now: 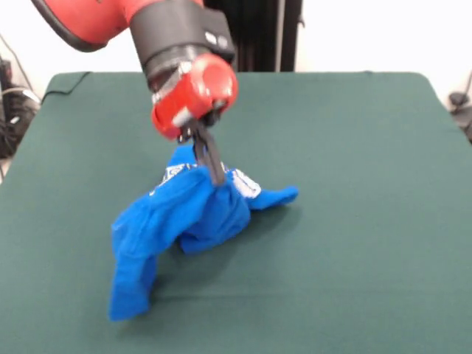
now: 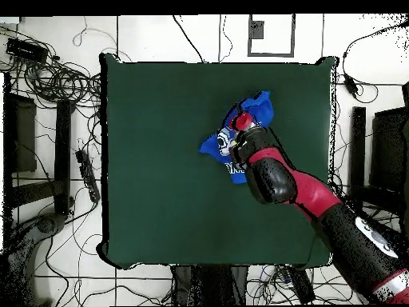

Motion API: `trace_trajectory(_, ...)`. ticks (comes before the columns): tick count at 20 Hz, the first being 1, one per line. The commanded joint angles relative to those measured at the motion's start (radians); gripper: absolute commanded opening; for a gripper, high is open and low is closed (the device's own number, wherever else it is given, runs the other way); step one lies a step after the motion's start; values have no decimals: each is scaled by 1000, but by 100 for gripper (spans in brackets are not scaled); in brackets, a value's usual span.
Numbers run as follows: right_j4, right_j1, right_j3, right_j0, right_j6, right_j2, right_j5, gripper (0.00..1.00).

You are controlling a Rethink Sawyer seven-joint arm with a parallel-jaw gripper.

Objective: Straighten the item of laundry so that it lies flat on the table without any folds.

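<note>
The red and black arm leans in over the large rectangular table covered in dark green felt-like cloth, and its narrow black end effector is pinched onto a bunch of cloth at the top of the small bright blue short-sleeved T-shirt, holding that part raised so the fabric peaks like a little tent under it. From the front, the shirt is crumpled and folded over itself near the middle of the table: 1 long flap hangs down and trails toward the near edge on the picture's left, while a shorter sleeve tip lies on the felt pointing to the picture's right. A bit of white lettering shows just beside the pinched spot. Looking straight down, the blue T-shirt shows only in patches around the arm's red wrist, right of the table's centre in the picture, well inside every edge of the green cloth.
</note>
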Motion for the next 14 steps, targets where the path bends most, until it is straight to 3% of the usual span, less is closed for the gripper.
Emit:
trace_trajectory(1,-57,251,198,-134,88,402,237,0)
trace_trajectory(6,21,479,246,-235,24,572,397,0)
trace_trajectory(9,58,570,260,-260,-14,639,468,0)
trace_trajectory(14,151,547,351,-282,110,682,476,0)
